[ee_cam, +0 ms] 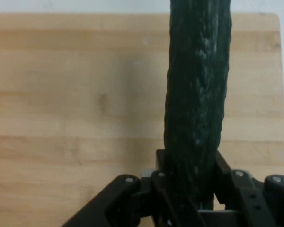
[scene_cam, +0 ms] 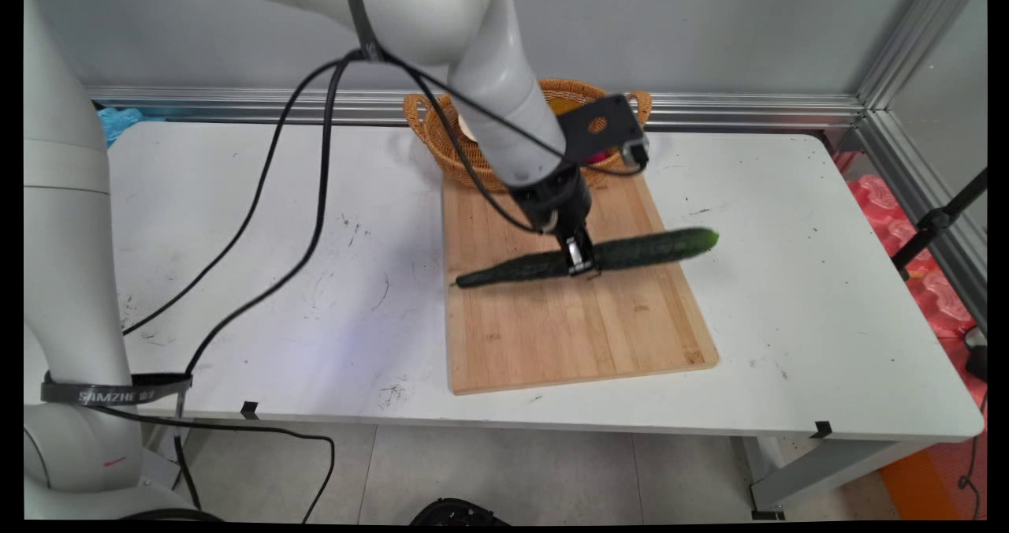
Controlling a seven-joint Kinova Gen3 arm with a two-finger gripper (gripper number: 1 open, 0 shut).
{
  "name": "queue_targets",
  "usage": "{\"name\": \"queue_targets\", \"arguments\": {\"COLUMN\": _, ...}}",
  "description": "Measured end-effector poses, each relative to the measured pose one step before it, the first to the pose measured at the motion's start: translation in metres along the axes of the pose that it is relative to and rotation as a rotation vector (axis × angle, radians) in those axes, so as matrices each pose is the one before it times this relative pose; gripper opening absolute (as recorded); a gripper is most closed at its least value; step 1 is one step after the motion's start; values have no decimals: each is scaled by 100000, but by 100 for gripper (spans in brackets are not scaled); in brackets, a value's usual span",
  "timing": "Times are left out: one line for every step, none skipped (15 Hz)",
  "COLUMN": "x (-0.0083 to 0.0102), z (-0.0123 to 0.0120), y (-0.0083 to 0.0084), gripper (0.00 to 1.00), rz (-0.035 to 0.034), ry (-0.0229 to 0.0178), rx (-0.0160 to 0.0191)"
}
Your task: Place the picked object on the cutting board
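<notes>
Inspecting from my station, I find the black two-finger gripper (scene_cam: pixel 580 259) clamped on the middle of a long dark-green cucumber (scene_cam: pixel 646 250), held over the pale bamboo cutting board (scene_cam: pixel 567 328). One end overhangs the board's right edge; a woven wicker basket (scene_cam: pixel 430 127) stands behind the board, touching it.

a scuffed white table (scene_cam: pixel 788 344) stands on a grey tiled floor (scene_cam: pixel 504 470) against a pale grey wall (scene_cam: pixel 709 36) edged with a metal rail (scene_cam: pixel 749 111).
</notes>
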Motion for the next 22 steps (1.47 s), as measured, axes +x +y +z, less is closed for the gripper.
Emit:
{"name": "queue_targets", "arguments": {"x": -175, "z": 285, "y": 291, "gripper": 0, "rz": -370, "ry": -440, "rx": -101}}
{"name": "queue_targets", "arguments": {"x": -267, "z": 459, "y": 488, "gripper": 0, "rz": -617, "ry": -620, "rx": -192}}
{"name": "queue_targets", "arguments": {"x": -240, "z": 438, "y": 459, "gripper": 0, "rz": -691, "ry": -562, "rx": -244}}
{"name": "queue_targets", "arguments": {"x": -170, "z": 337, "y": 359, "gripper": 0, "rz": -603, "ry": -403, "rx": -218}}
{"name": "queue_targets", "arguments": {"x": -170, "z": 376, "y": 409, "gripper": 0, "rz": -713, "ry": -394, "rx": -338}}
{"name": "queue_targets", "arguments": {"x": -121, "z": 300, "y": 329, "gripper": 0, "rz": -650, "ry": -256, "rx": -313}}
{"name": "queue_targets", "arguments": {"x": -132, "z": 324, "y": 355, "gripper": 0, "rz": -777, "ry": -259, "rx": -382}}
{"name": "queue_targets", "arguments": {"x": -103, "z": 299, "y": 311, "gripper": 0, "rz": -746, "ry": -185, "rx": -331}}
{"name": "queue_targets", "arguments": {"x": -83, "z": 286, "y": 268, "gripper": 0, "rz": -681, "ry": -80, "rx": -344}}
{"name": "queue_targets", "arguments": {"x": -54, "z": 228, "y": 199, "gripper": 0, "rz": -427, "ry": -15, "rx": -269}}
{"name": "queue_targets", "arguments": {"x": -50, "z": 257, "y": 200, "gripper": 0, "rz": -360, "ry": 47, "rx": -338}}
{"name": "queue_targets", "arguments": {"x": -39, "z": 243, "y": 141, "gripper": 0, "rz": -390, "ry": 150, "rx": -261}}
{"name": "queue_targets", "arguments": {"x": -29, "z": 188, "y": 89, "gripper": 0, "rz": -280, "ry": 173, "rx": -151}}
{"name": "queue_targets", "arguments": {"x": -17, "z": 172, "y": 39, "gripper": 0, "rz": -298, "ry": 293, "rx": -70}}
{"name": "queue_targets", "arguments": {"x": -1, "z": 186, "y": 22, "gripper": 0, "rz": -306, "ry": 366, "rx": -64}}
{"name": "queue_targets", "arguments": {"x": 10, "z": 178, "y": -11, "gripper": 0, "rz": -264, "ry": 385, "rx": -20}}
{"name": "queue_targets", "arguments": {"x": 23, "z": 162, "y": -47, "gripper": 100, "rz": -257, "ry": 475, "rx": 7}}
{"name": "queue_targets", "arguments": {"x": 18, "z": 146, "y": -79, "gripper": 100, "rz": -219, "ry": 444, "rx": 45}}
{"name": "queue_targets", "arguments": {"x": 15, "z": 115, "y": -75, "gripper": 100, "rz": -168, "ry": 354, "rx": 50}}
{"name": "queue_targets", "arguments": {"x": 3, "z": 122, "y": -107, "gripper": 100, "rz": -242, "ry": 332, "rx": 91}}
{"name": "queue_targets", "arguments": {"x": 9, "z": 89, "y": -91, "gripper": 100, "rz": -128, "ry": 283, "rx": 79}}
{"name": "queue_targets", "arguments": {"x": 4, "z": 92, "y": -106, "gripper": 100, "rz": -181, "ry": 289, "rx": 87}}
